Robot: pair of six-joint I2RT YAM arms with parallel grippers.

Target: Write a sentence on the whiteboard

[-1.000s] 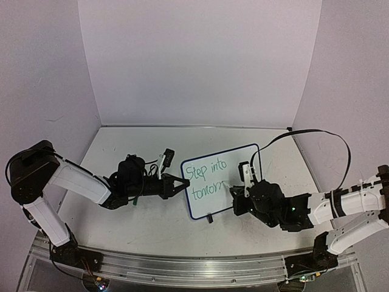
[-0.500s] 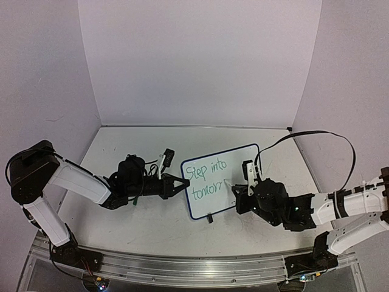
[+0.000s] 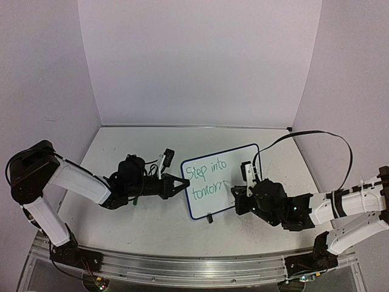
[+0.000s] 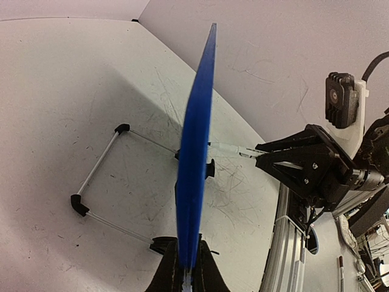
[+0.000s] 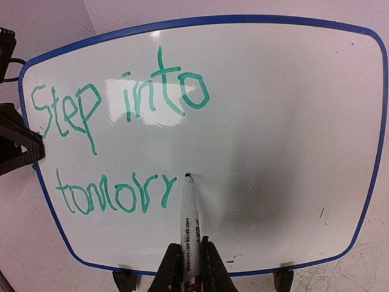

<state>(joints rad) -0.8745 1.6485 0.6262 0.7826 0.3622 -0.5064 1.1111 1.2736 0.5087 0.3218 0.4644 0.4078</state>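
Note:
The whiteboard (image 3: pixel 244 163) stands tilted on the table between my two arms, its blue rim edge-on in the left wrist view (image 4: pixel 197 140). My left gripper (image 3: pixel 181 184) (image 4: pixel 189 275) is shut on the board's left edge. The sentence (image 5: pixel 121 103) (image 3: pixel 205 179) in green reads "Step into" over "tomorr". My right gripper (image 3: pixel 234 193) (image 5: pixel 189 258) is shut on a white marker (image 5: pixel 188 219) (image 4: pixel 234 148). The marker's tip touches the board just right of the last "r".
A wire stand (image 4: pixel 100 176) with black feet props the board from behind. White walls enclose the table on three sides. An aluminium rail (image 3: pixel 182 264) runs along the near edge. A black cable (image 3: pixel 316 137) loops above the right arm.
The right gripper with the marker shifted slightly right, then back a little left. The lettering looks the same. The left arm and board have not moved.

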